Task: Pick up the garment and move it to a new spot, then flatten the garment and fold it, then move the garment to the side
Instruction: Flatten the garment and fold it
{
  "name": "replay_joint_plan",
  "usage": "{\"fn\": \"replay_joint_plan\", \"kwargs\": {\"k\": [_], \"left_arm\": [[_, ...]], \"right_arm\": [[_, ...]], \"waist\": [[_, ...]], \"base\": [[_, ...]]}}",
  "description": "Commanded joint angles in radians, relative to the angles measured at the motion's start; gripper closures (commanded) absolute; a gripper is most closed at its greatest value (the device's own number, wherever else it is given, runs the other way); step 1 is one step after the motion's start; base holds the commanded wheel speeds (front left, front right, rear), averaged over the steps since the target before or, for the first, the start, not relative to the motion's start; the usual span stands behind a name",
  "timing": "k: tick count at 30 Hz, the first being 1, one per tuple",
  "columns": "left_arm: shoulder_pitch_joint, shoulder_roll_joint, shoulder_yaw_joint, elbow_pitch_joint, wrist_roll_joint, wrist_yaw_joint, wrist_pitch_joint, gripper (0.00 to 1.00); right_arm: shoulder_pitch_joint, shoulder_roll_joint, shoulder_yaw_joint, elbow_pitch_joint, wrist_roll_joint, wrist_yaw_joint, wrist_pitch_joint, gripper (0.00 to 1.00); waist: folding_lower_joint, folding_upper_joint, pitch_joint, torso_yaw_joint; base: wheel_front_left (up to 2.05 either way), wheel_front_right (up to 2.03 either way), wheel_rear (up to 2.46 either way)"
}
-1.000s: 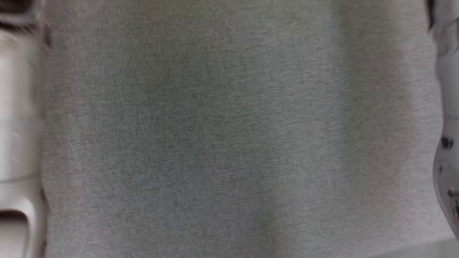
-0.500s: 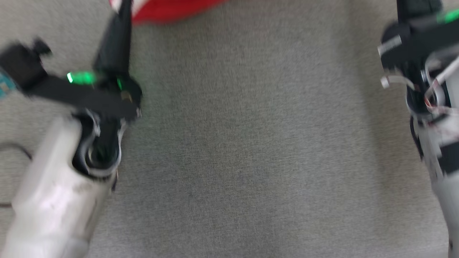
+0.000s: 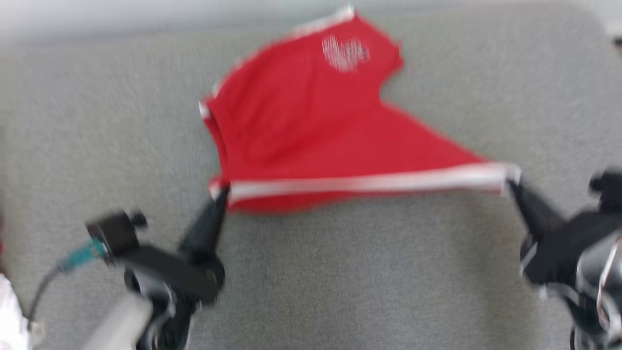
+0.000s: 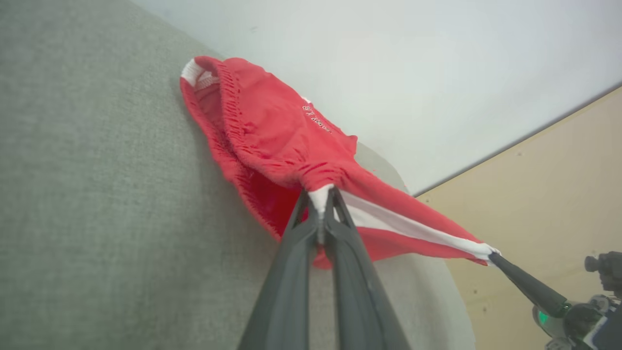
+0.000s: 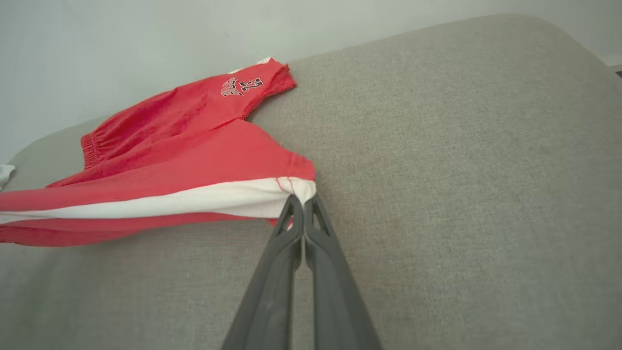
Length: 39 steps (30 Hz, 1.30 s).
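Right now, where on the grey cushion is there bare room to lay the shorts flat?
Bare: the wide stretch of grey cushion between the left gripper and right gripper, nearer than the white stripe; also the strips left and right of the red shorts. Crowded: the far middle, where the shorts lie.

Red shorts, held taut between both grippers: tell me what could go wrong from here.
1. The left gripper and right gripper each pinch only an end of the white stripe. Pulled tighter, the shorts could slip free.
2. The waistband hangs open from the left gripper down to the grey cushion. Dragging it may fold it under.
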Motion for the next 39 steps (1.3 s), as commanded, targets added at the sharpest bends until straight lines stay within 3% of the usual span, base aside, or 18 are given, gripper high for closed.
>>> {"fn": "replay_joint_plan", "kwargs": {"k": [1, 7, 19, 22, 26, 33, 39], "left_arm": [[0.05, 0.02, -0.016, -0.006, 0.021, 0.013, 0.009, 1.0], [0.2, 0.05, -0.065, -0.047, 0.001, 0.056, 0.057, 1.0], [0.392, 0.118, -0.115, -0.146, -0.026, 0.151, 0.132, 1.0], [0.396, 0.101, -0.111, -0.179, -0.047, 0.147, 0.133, 1.0], [0.344, 0.069, -0.105, -0.183, -0.057, 0.124, 0.135, 1.0], [0.187, -0.029, -0.073, -0.091, -0.085, 0.1, 0.123, 1.0], [0.039, -0.086, -0.042, 0.014, -0.065, 0.124, 0.102, 1.0]], "right_arm": [[0.067, 0.018, -0.016, -0.04, -0.013, -0.003, 0.052, 1.0], [0.282, 0.082, -0.047, -0.16, -0.055, -0.003, 0.25, 1.0], [0.531, 0.109, -0.094, -0.309, -0.12, -0.003, 0.552, 1.0], [0.48, 0.059, -0.094, -0.34, -0.148, -0.003, 0.525, 1.0], [0.357, -0.018, -0.058, -0.284, -0.15, -0.003, 0.464, 1.0], [0.064, -0.124, 0.065, -0.048, -0.145, -0.003, 0.33, 1.0], [-0.186, -0.17, 0.173, 0.173, -0.185, -0.003, 0.216, 1.0]], "waist": [[0.0004, 0.0002, -0.118, -0.005], [0.0004, 0.0002, -0.174, 0.0], [0.0004, 0.0002, -0.2, 0.018], [0.0004, 0.0002, -0.194, 0.028], [0.0004, 0.0002, -0.185, 0.049], [0.0004, 0.0002, -0.152, 0.095], [0.0004, 0.0002, -0.085, 0.123]], "base": [[0.0, 0.0, 0.0], [0.0, 0.0, 0.0], [0.0, 0.0, 0.0], [0.0, 0.0, 0.0], [0.0, 0.0, 0.0], [0.0, 0.0, 0.0], [0.0, 0.0, 0.0]]}}
